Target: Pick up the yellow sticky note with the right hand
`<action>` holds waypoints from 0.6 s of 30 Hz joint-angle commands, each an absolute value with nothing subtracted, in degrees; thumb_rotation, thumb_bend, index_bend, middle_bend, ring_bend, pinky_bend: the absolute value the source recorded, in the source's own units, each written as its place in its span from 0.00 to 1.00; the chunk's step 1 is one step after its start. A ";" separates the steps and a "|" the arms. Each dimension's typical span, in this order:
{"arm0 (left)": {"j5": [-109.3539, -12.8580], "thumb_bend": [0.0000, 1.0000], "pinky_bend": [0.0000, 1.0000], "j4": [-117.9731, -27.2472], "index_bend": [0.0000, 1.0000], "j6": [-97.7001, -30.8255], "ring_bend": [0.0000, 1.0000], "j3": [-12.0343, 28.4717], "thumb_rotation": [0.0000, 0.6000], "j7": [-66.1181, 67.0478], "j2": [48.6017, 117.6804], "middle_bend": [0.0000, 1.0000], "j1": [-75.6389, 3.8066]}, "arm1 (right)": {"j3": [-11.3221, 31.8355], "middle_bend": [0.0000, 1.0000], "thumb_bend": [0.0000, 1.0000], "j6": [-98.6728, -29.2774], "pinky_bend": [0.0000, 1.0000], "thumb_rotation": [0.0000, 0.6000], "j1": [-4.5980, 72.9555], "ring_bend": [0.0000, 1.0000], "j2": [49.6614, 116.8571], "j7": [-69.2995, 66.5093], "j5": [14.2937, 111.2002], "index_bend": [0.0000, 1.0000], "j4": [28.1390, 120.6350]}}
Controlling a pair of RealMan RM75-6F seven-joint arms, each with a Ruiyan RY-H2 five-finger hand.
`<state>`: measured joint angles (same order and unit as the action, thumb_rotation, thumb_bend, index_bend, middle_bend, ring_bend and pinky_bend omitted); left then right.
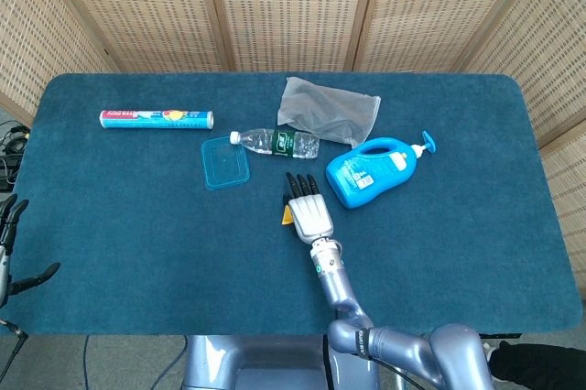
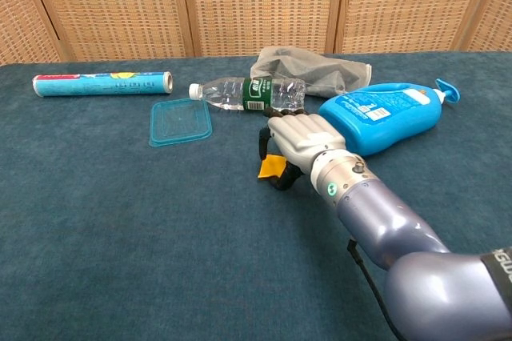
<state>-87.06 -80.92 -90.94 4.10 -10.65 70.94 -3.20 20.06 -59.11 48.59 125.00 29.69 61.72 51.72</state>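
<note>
Grasping was the step in hand: the right hand (image 2: pixel 298 138) sat over the yellow sticky note (image 2: pixel 270 166) mid-table, fingers curled down onto it, though whether the note was truly pinched I could not tell. Next, I judged, the pinch needed firming before any lift. Just beside lay a clear water bottle (image 1: pixel 275 142), seemingly near empty, a blue detergent bottle (image 1: pixel 375 171), and a shallow teal lid (image 1: pixel 225 163) holding nothing. The left hand (image 1: pixel 11 230) hung spread off the table's edge.

Right hand (image 2: pixel 300 142) palm down, fingers (image 2: pixel 267 139) curled low over the table, left hand (image 1: pixel 11 225) off-table, fingers apart
</note>
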 commanded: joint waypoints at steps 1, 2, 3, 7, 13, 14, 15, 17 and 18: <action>-87.13 0.08 0.08 -80.97 0.00 -90.97 0.00 4.06 1.00 -10.69 70.90 0.00 -3.18 | 20.14 0.04 0.40 -59.06 0.00 1.00 48.57 0.00 125.03 29.85 61.61 0.51 51.66; -87.14 0.08 0.08 -80.97 0.00 -90.97 0.00 4.05 1.00 -10.70 70.89 0.00 -3.17 | 20.18 0.05 0.40 -59.02 0.00 1.00 48.56 0.00 125.04 29.88 61.56 0.52 51.66; -87.15 0.08 0.08 -80.99 0.00 -90.96 0.00 4.04 1.00 -10.72 70.87 0.00 -3.18 | 20.25 0.06 0.40 -58.98 0.00 1.00 48.59 0.00 125.03 29.92 61.52 0.54 51.67; -87.14 0.08 0.08 -81.00 0.00 -90.89 0.00 4.04 1.00 -10.90 70.79 0.00 -3.20 | 20.48 0.10 0.39 -59.13 0.00 1.00 48.70 0.00 125.00 30.15 61.59 0.59 51.75; -87.12 0.08 0.08 -81.02 0.00 -90.74 0.00 3.99 1.00 -10.98 70.75 0.00 -3.23 | 20.84 0.13 0.41 -58.83 0.00 1.00 48.86 0.00 125.11 30.22 61.32 0.63 51.49; -87.12 0.08 0.08 -81.03 0.00 -90.71 0.00 3.99 1.00 -10.99 70.73 0.00 -3.25 | 20.88 0.13 0.42 -58.70 0.00 1.00 48.89 0.00 125.14 30.22 61.24 0.63 51.39; -87.12 0.08 0.08 -81.04 0.00 -90.70 0.00 3.97 1.00 -11.00 70.71 0.00 -3.24 | 20.88 0.13 0.42 -58.57 0.00 1.00 48.91 0.00 125.15 30.22 61.20 0.63 51.29; -87.17 0.08 0.08 -81.05 0.00 -90.71 0.00 3.94 1.00 -11.00 70.70 0.00 -3.23 | 20.88 0.13 0.42 -58.39 0.00 1.00 48.96 0.00 125.14 30.17 61.19 0.63 51.04; -87.15 0.08 0.08 -81.05 0.00 -90.65 0.00 3.93 1.00 -11.01 70.69 0.00 -3.25 | 20.91 0.13 0.42 -58.26 0.00 1.00 48.96 0.00 125.15 30.09 61.13 0.63 50.94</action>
